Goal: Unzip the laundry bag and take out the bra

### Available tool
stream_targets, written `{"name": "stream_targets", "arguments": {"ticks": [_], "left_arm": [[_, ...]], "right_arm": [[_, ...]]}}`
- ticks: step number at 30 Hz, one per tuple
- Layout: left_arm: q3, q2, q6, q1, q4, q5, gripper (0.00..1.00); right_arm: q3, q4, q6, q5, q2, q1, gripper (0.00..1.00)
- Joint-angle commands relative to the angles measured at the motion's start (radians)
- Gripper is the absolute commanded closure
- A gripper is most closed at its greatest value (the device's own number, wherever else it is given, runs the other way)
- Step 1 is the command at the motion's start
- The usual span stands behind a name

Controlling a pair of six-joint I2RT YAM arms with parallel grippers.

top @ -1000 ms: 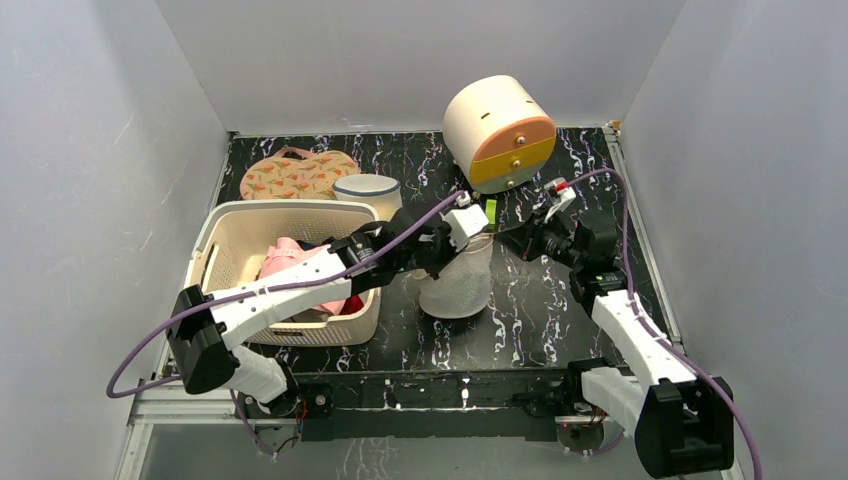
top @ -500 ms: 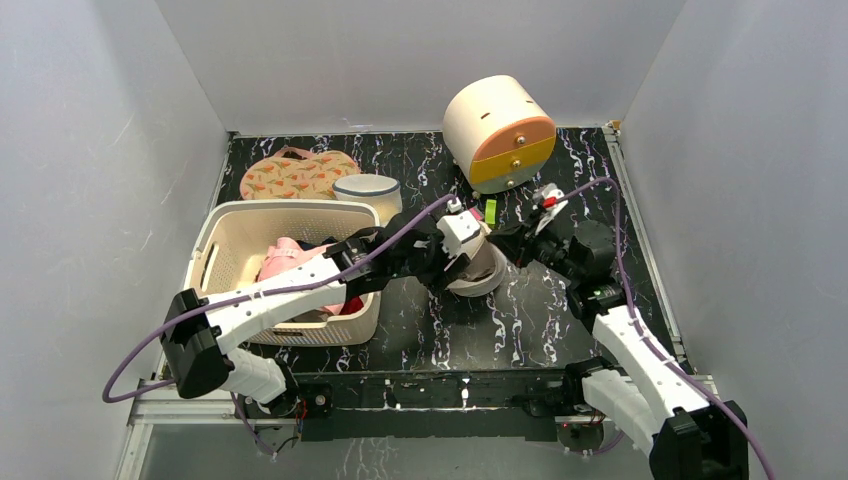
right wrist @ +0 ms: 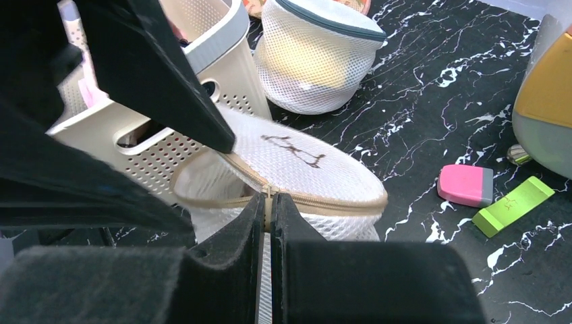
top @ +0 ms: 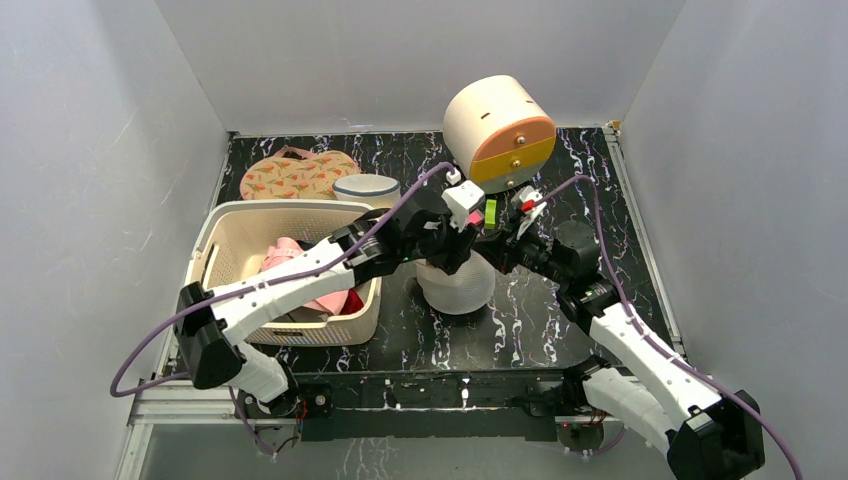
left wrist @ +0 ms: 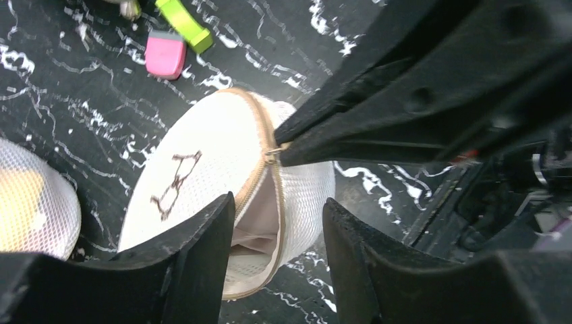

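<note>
Your right gripper (right wrist: 268,202) is pinched tight on the zip pull (left wrist: 272,154); your left gripper (left wrist: 278,209) hangs with jaws apart over the bag (top: 457,285), partly unzipped, mid-table beside the basket (top: 225,225).

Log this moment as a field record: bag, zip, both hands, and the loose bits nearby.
bag: on the table right of the basket, bra drawing on top
zip: partly open, pale fabric shows in the gap
bra: not out; cannot tell if that fabric is it
right hand: shut on the zip pull
left hand: open, fingers either side of the gap
nearby: pink eraser, green bar, second mesh bag
</note>
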Motion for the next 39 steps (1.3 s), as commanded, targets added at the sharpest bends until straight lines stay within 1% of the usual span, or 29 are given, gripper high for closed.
{"name": "stream_targets", "arguments": {"ticks": [1, 5, 7, 9, 10, 14, 16, 17, 19, 22, 30, 32, 35, 36, 37, 39], "left_arm": [[0.043, 0.037, -0.001, 0.002, -0.057, -0.100, 0.52], [0.035, 0.042, 0.022, 0.004, -0.041, -0.118, 0.52], [0.038, 0.051, 0.041, 0.004, -0.040, -0.110, 0.54], [0.045, 0.059, 0.055, 0.004, -0.046, -0.110, 0.54], [0.053, 0.063, 0.063, 0.004, -0.058, -0.117, 0.51], [0.081, 0.058, 0.112, 0.004, -0.097, -0.132, 0.34], [0.095, 0.056, 0.125, 0.014, -0.110, -0.100, 0.32], [0.104, 0.061, 0.119, 0.024, -0.121, -0.082, 0.35], [0.119, 0.081, 0.107, 0.045, -0.146, -0.023, 0.44], [0.127, 0.107, 0.097, 0.049, -0.168, 0.007, 0.51], [0.082, 0.118, 0.082, 0.049, -0.141, 0.056, 0.54], [0.078, 0.123, 0.076, 0.049, -0.132, 0.055, 0.56], [0.069, 0.114, 0.070, 0.049, -0.109, 0.071, 0.55], [0.063, 0.111, 0.070, 0.049, -0.100, 0.069, 0.57], [0.061, 0.114, 0.079, 0.049, -0.097, 0.066, 0.63], [0.066, 0.122, 0.108, 0.049, -0.101, 0.051, 0.82]], "right_arm": [[0.063, 0.020, 0.009, 0.023, -0.009, 0.017, 1.00], [0.063, 0.005, 0.006, 0.018, -0.020, 0.020, 1.00], [0.061, 0.002, 0.003, 0.003, -0.017, 0.020, 1.00], [0.063, -0.003, 0.004, -0.007, -0.010, 0.021, 1.00], [0.062, -0.007, 0.002, -0.012, -0.007, 0.021, 1.00], [0.065, -0.019, -0.006, -0.021, -0.005, 0.021, 1.00], [0.064, -0.023, -0.009, -0.027, -0.007, 0.021, 1.00], [0.063, -0.023, -0.010, -0.027, -0.009, 0.021, 1.00], [0.060, -0.021, -0.010, -0.026, -0.013, 0.021, 1.00], [0.057, -0.014, -0.006, -0.024, -0.016, 0.021, 1.00], [0.095, -0.046, -0.013, -0.037, 0.003, 0.020, 1.00], [0.096, -0.052, -0.020, -0.039, 0.003, 0.020, 1.00], [0.082, -0.045, -0.013, -0.027, 0.000, 0.020, 1.00], [0.081, -0.043, -0.006, -0.028, 0.001, 0.020, 1.00], [0.083, -0.043, -0.004, -0.036, 0.004, 0.021, 1.00], [0.088, -0.048, -0.004, -0.039, 0.006, 0.021, 1.00]]}}
